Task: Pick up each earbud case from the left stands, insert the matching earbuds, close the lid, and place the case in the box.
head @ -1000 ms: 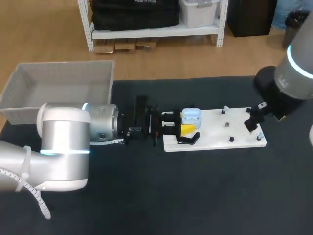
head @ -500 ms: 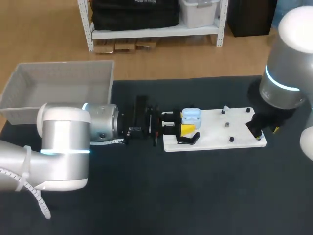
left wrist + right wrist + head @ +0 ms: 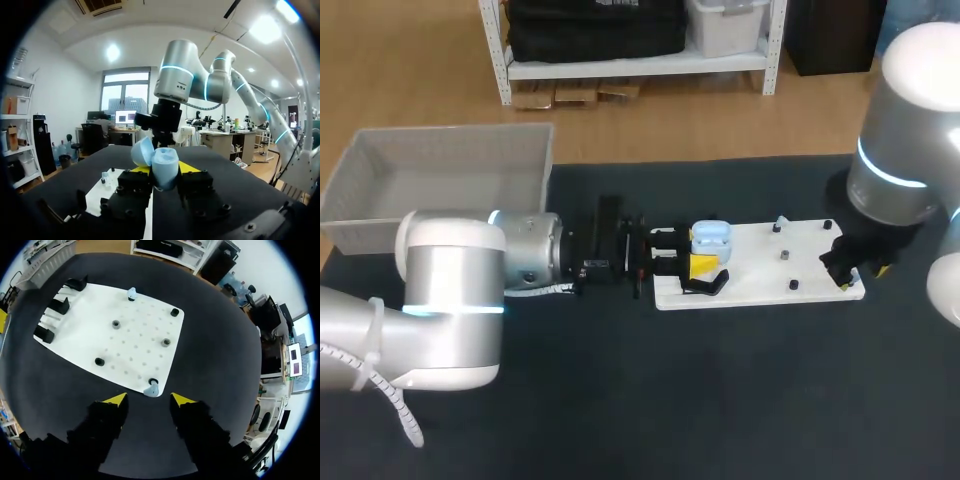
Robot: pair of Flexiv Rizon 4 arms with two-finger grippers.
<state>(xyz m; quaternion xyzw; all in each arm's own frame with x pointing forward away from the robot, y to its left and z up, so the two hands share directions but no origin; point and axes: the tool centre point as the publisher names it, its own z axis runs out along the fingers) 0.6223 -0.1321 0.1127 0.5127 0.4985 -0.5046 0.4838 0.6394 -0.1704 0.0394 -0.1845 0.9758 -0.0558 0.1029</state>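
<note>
Well, nearest of all is the right gripper, hanging over the near right corner of the white board. Its two yellow-tipped fingers are about half open, with nothing between them. Just ahead of those tips, and lined up with the gap, a pale blue earbud sits at a black peg on that same corner. It touches neither finger.

That is the relation the coming move seems to turn on. The bud lies straight ahead of the open fingers, so I'd judge a short advance would put one finger on each side of it. Which way its long axis runs I cannot tell (it is too small from here). The right arm is by far the nearer one to it.

Further along, at the board's left end, the left gripper lies level and points right. It is pinching the light blue earbud case from both sides. The case's lid is tipped open, and the case sits just beside the black stands.

A second earbud waits at the board's far edge, well apart from both grippers. Farthest off, at the table's far left corner, stands the grey box.
</note>
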